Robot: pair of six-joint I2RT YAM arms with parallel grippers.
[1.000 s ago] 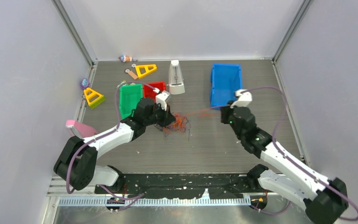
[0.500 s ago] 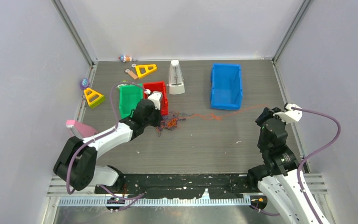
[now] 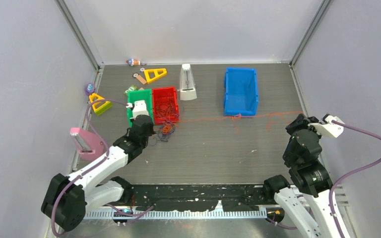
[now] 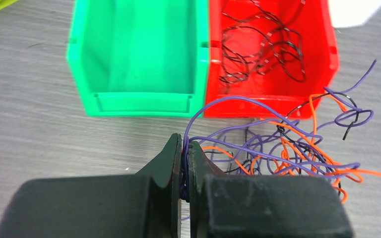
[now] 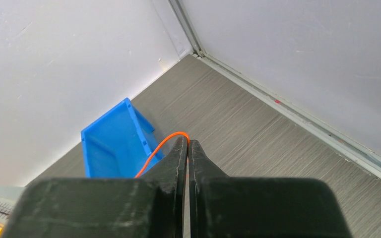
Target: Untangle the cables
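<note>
The cable clump of orange, purple and black strands lies in front of the red bin. It also shows in the left wrist view. My left gripper is shut on a purple strand at the clump's left edge. One orange strand stretches right across the floor to my right gripper. In the right wrist view that gripper is shut on the orange strand. Black strands lie inside the red bin.
A green bin stands left of the red one. A blue bin stands at the back right. A white metronome, yellow triangles and a pink object lie near the back and left walls.
My right gripper has pulled back to the right wall, drawing the orange strand out long. My left gripper has moved left with the clump, to the front of the bins.
</note>
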